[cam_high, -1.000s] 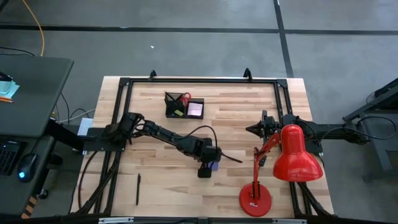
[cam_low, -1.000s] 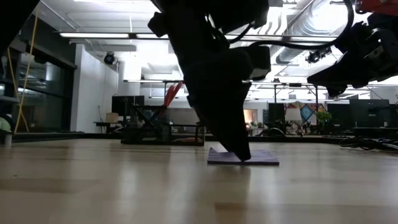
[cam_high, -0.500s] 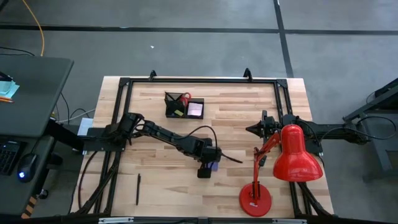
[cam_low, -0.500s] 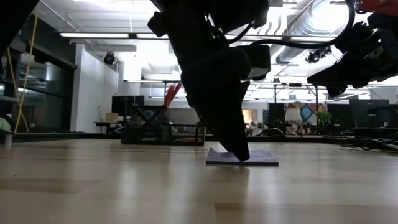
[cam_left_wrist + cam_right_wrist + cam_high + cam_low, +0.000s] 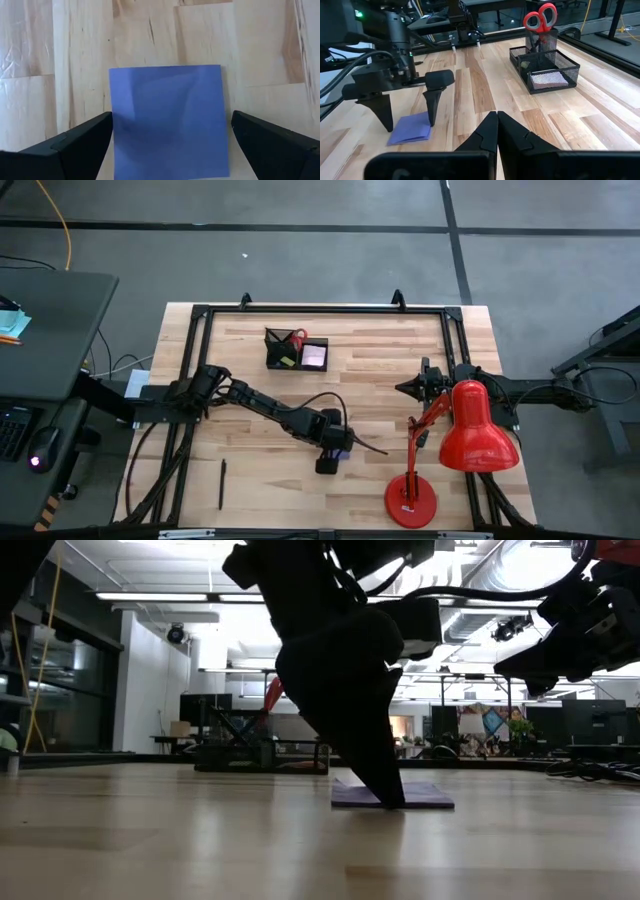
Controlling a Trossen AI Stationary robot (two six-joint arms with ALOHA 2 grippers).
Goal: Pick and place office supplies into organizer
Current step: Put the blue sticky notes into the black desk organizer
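A purple square sticky-note pad (image 5: pixel 170 120) lies flat on the wooden table near its middle (image 5: pixel 344 451). My left gripper (image 5: pixel 171 125) is open and points down over the pad. One finger (image 5: pixel 382 112) stands at each of two opposite edges, with the tips low at the table (image 5: pixel 388 798). The black mesh organizer (image 5: pixel 297 352) stands at the far side and holds red-handled scissors (image 5: pixel 540 17), a pink pad (image 5: pixel 315 356) and a yellowish piece (image 5: pixel 287 361). A thin dark pen (image 5: pixel 222 484) lies near the front left. My right gripper (image 5: pixel 496 120) is shut and empty at the table's right (image 5: pixel 405 388).
A large red desk lamp (image 5: pixel 470 430) stands at the front right on a round base (image 5: pixel 410 500). A black metal frame (image 5: pixel 320 310) runs along the table's far and side edges. Bare wood lies between the pad and the organizer.
My left gripper has moved a little toward the table's near edge and stays open over the purple pad. The pad has shifted slightly the same way.
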